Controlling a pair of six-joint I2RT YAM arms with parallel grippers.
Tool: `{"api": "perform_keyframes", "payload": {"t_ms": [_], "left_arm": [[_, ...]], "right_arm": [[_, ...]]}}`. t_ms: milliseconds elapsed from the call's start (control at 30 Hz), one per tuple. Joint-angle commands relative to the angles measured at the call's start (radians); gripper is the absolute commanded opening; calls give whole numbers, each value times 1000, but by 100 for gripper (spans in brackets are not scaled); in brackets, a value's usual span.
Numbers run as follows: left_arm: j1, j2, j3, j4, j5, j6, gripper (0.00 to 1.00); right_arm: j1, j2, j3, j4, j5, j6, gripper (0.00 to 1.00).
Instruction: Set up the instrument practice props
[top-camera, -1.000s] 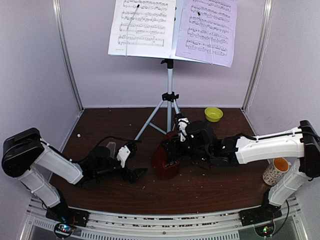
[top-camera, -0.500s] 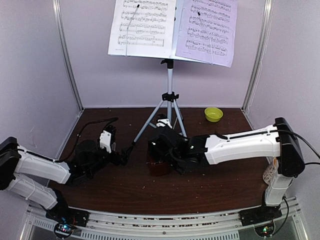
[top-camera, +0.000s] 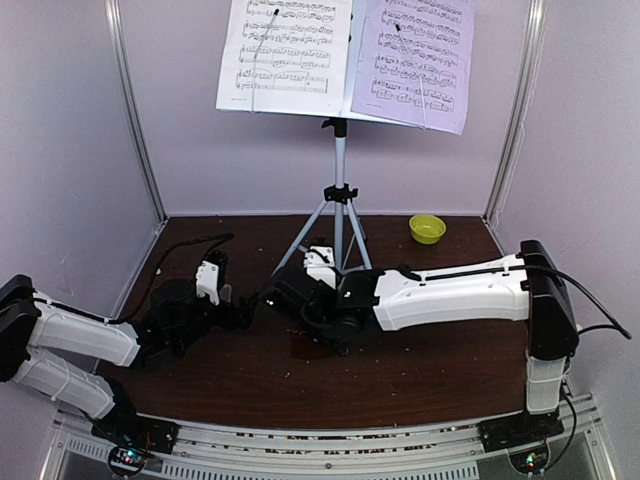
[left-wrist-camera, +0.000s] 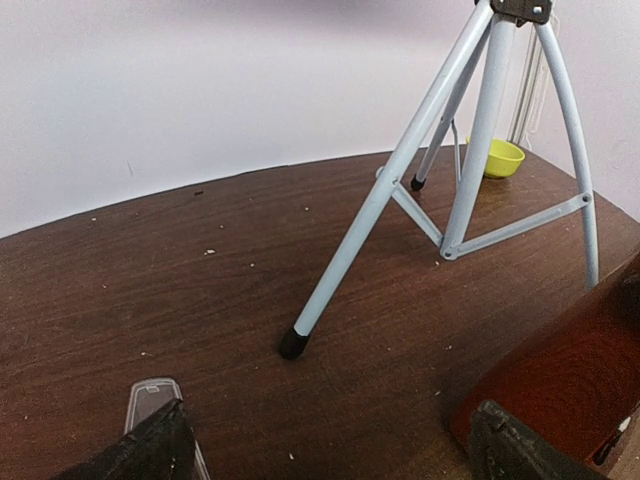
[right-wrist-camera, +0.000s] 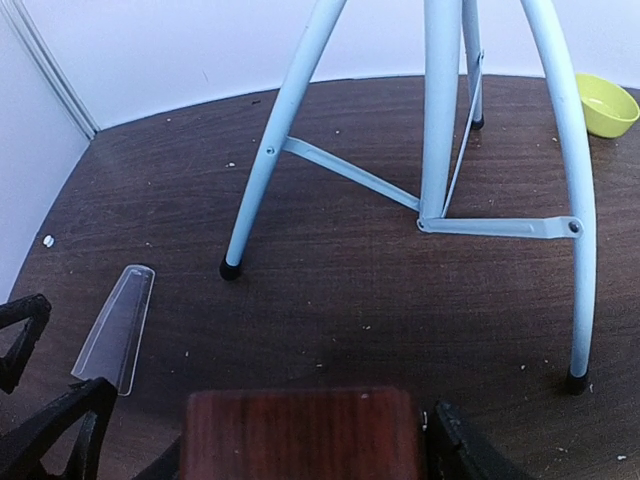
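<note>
since the right gripper (right-wrist-camera: 270, 410) has the dark-red metronome (right-wrist-camera: 300, 435) clamped between its jaws at a middling spread, the step in hand looks to be setting it down on the table (right-wrist-camera: 330, 300) in front of the music stand (top-camera: 339, 160). whether its base touches the wood already i cannot tell. to do this well, i judge the arm should lower it straight, base flat. it should also stop short of the tripod foot (right-wrist-camera: 230, 268) just ahead of the block in the right wrist view. a nudge there could rock the stand and the white sheet (top-camera: 285, 50) and lavender sheet (top-camera: 420, 60) resting up top. the jaws should spread only once the base sits level, as a pyramid may tip if let go on a tilt. the clear cover (right-wrist-camera: 113, 328) lies flat on the table to the left of the block, apart from it, so room should be left for fitting it afterward.

the left gripper (left-wrist-camera: 330, 445) hangs low over the table, jaws as wide as they go, with nothing in them. in its own view the cover lies just beside the finger at the left. the metronome shows at the right edge, near the other finger but not between the two.
</note>
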Motion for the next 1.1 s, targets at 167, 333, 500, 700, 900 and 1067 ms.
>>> {"api": "perform_keyframes", "payload": {"t_ms": [167,333,500,700,900,1067], "left_arm": [[8,-36,22,-31,-10,-16,98],[8,-126,62,-197,-44,-37,98],[-22,-223,116,-332,-66,-69,98],[-160,-280,202,-429,-160,-107,98],[-246,-164,344,-511,-181,-240,98],[-310,-48,499,-619,-241,-303,98]], "right_arm": [[10,40,49,41,32,64,87],[32,-30,-15,157,41,-16,100],[34,-169,-158,347,39,-112,100],[11,-322,-334,494,43,-225,100],[-90,-453,-492,544,-50,-251,100],[-172,-559,-667,661,-169,-278,100]]}}
